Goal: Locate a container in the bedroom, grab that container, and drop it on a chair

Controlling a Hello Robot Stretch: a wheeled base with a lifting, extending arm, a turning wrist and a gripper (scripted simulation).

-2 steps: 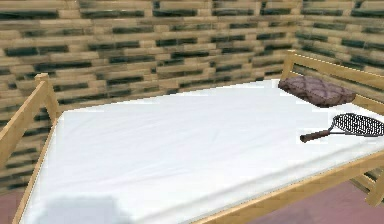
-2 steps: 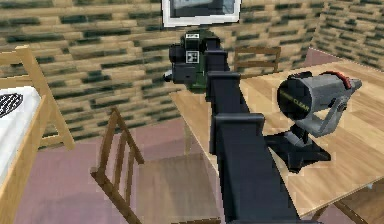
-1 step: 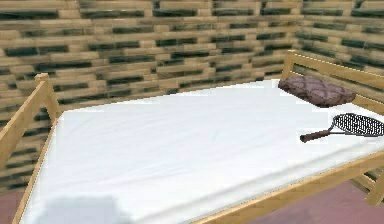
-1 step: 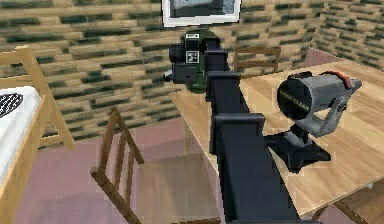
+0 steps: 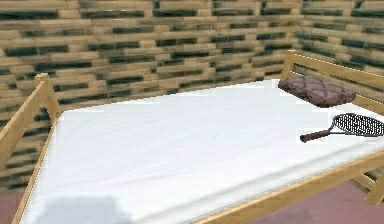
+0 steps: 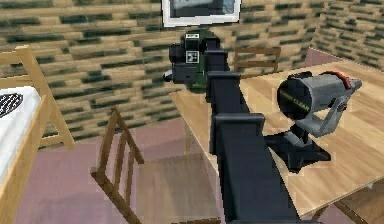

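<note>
The arm (image 6: 238, 135) reaches along the desk's (image 6: 368, 145) left edge with the gripper (image 6: 176, 72) near the wooden chair (image 6: 130, 175), likely positioned for a drop there; whether it holds anything cannot be told.

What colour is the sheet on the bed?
Plain white. The smooth sheet on the light wooden bed shows best in the forward view.

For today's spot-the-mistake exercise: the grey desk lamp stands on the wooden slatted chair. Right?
No. In the arm side view the grey desk lamp stands on the light wooden table, not on the wooden slatted chair beside it.
</note>
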